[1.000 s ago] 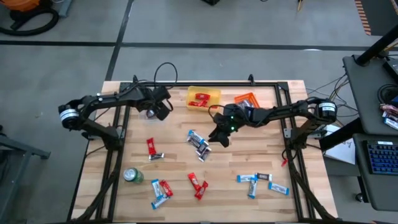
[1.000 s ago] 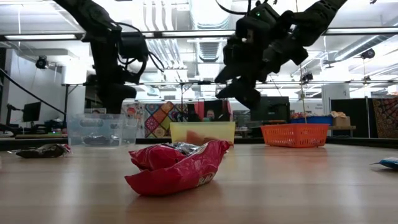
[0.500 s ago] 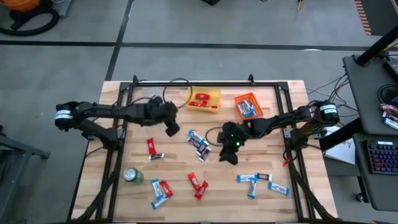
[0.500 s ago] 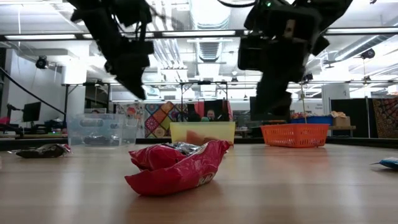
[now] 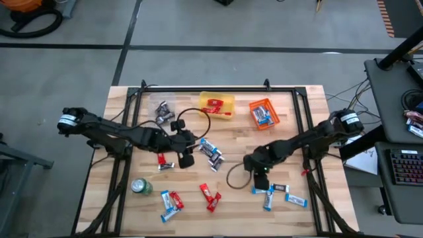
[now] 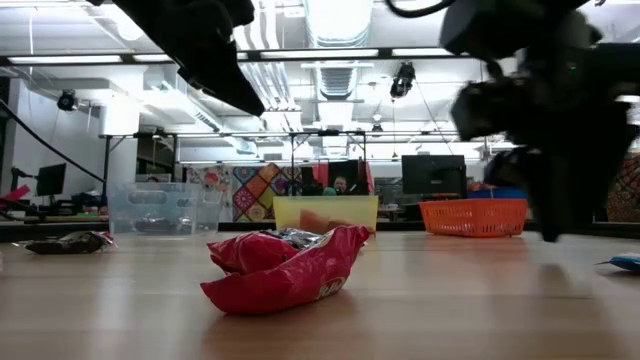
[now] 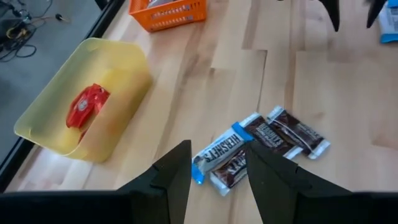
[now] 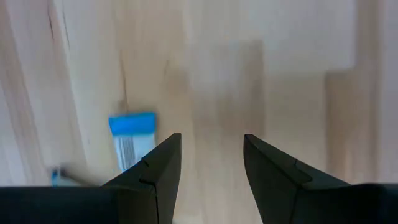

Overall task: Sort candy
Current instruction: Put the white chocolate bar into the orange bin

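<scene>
Both arms have moved away from the far bins since the earlier frames. The left gripper (image 5: pixel 187 158) now hovers beside the central cluster of candy (image 5: pixel 210 151); its fingers (image 7: pixel 177 171) stand apart and empty, aimed at a blue-and-white bar (image 7: pixel 221 152) lying against three dark brown bars (image 7: pixel 283 130). The right gripper (image 5: pixel 260 177) has moved to the near right, above the blue bars (image 5: pixel 268 192); its fingers are spread with nothing between them, and one blue wrapper (image 8: pixel 132 140) shows just outside the gap.

Remaining candy lies scattered: red bars at (image 5: pixel 160 156) and (image 5: pixel 210 196), and a mixed pair near the green can (image 5: pixel 140 187). The yellow bin (image 5: pixel 217 106) holds red pieces, the orange basket (image 5: pixel 264 112) blue ones, and a clear container (image 6: pixel 165 208) sits at the far left.

Risks:
- Double pick. The four central bars touch, so a closing grasp may catch two colours at once and put one in the wrong bin.
- Missed grasp. The blue wrapper is off-centre from the right fingers; closing now may pinch only an edge or push the glossy bar away.
- Cable snag. A loose loop (image 5: pixel 236 177), apparently a cable, lies beside the right gripper and may drag nearby bars.
</scene>
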{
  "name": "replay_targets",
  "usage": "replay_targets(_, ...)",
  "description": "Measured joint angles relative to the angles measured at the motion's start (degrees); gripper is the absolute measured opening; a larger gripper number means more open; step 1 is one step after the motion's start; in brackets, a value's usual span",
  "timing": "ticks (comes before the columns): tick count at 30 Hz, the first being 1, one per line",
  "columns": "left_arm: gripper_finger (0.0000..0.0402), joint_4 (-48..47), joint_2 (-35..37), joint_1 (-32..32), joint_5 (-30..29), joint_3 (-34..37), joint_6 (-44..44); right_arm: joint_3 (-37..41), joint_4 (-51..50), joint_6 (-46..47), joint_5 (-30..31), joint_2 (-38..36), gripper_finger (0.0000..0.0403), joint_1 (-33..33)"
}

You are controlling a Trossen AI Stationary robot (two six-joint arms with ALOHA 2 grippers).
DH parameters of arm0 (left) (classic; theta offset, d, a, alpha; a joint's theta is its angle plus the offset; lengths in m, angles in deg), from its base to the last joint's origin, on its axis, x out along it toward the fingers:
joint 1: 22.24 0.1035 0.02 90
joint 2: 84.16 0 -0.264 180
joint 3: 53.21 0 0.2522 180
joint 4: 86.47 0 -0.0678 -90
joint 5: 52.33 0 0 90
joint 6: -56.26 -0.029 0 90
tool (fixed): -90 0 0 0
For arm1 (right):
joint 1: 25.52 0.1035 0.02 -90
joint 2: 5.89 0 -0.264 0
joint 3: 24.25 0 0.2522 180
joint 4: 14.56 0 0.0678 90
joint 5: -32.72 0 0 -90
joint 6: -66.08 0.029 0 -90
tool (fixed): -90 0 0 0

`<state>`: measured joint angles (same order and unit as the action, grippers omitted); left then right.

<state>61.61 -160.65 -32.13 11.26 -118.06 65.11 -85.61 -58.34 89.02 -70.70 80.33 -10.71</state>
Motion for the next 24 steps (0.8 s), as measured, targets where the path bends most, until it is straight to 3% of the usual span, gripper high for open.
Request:
replay_targets(11,0.0134,0.5,0.0,-0.2,0.0,0.0,0.8,-1.2,-1.4,5.3,4.7,0.0,0.016,10.2)
replay_targets(24,0.0134,0.6,0.0,-0.2,0.0,0.0,0.6,-1.8,-1.5,13.7,10.1,0.0,0.016,15.9)
